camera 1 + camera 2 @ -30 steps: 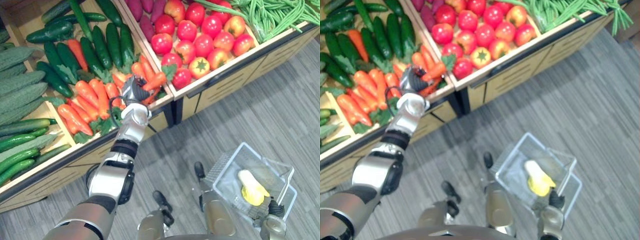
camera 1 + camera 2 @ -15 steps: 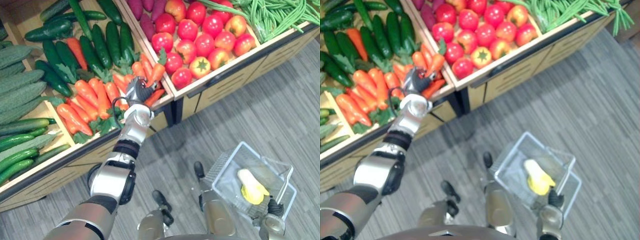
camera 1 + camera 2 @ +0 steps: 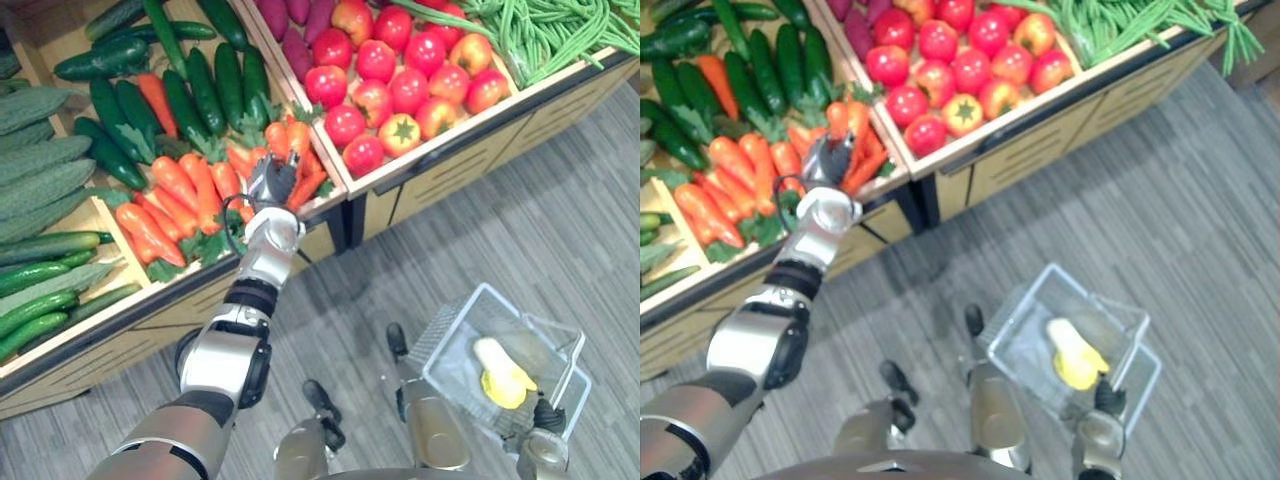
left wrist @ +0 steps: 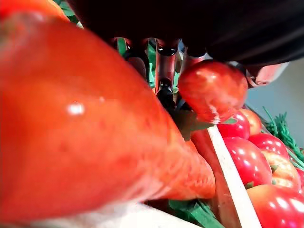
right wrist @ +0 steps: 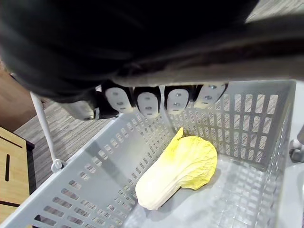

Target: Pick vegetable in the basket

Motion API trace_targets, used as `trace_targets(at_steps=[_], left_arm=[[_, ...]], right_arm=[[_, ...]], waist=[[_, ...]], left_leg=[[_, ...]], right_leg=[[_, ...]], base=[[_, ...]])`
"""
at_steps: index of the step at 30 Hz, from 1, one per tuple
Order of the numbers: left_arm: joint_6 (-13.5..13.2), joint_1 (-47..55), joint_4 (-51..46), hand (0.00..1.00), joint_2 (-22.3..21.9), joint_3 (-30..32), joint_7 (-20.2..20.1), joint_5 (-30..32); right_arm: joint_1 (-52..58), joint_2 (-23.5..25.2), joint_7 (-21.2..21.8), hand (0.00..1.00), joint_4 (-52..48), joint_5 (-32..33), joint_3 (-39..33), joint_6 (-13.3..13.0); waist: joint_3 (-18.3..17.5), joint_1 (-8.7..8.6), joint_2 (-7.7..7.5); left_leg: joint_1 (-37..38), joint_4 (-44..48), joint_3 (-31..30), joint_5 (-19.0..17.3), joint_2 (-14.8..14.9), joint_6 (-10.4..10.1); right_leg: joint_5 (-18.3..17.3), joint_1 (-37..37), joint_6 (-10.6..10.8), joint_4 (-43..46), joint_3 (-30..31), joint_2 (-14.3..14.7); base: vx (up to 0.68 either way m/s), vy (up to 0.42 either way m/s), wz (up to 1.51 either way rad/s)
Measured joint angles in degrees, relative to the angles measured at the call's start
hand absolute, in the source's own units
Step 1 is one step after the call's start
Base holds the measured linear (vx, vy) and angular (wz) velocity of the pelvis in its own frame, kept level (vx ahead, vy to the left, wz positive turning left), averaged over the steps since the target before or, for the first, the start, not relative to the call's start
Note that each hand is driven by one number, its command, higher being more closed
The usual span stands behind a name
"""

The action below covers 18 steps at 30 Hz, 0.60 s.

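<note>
I see left hand fingers gripping one carrot, steeper past the fingertips than 1 s ago; right hand fingers hooked on one basket, one cabbage inside.

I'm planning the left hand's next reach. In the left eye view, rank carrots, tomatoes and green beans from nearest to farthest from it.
1. carrot: in the left hand's fingers, over the carrot bin.
2. tomatoes: next bin to its right.
3. green beans: far-right bin, beyond the tomatoes.
</note>
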Motion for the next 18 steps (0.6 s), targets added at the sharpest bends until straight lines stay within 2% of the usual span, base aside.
trace_targets(at_steps=[7,18], left_arm=[[0.01,0.00,-4.84,1.00,3.05,0.07,0.02,0.05],[0.01,0.01,-7.14,1.00,5.90,0.27,0.02,0.13]], right_arm=[[-0.01,0.01,0.08,1.00,0.78,-0.01,-1.55,0.03],[-0.62,-0.08,0.34,1.00,2.94,-0.06,-3.77,0.08]], waist=[[0.11,0.17,0.18],[0.26,0.12,0.48]], left_leg=[[-0.03,0.10,-1.49,0.25,-0.09,0.34],[0.19,0.07,-2.87,1.04,-0.62,0.55]], right_leg=[[0.00,0.81,0.00,0.22,-0.84,-0.42],[-0.02,1.61,-0.02,0.22,-1.72,-1.00]], base=[[0.00,-0.017,0.10],[0.01,-0.012,0.06]])
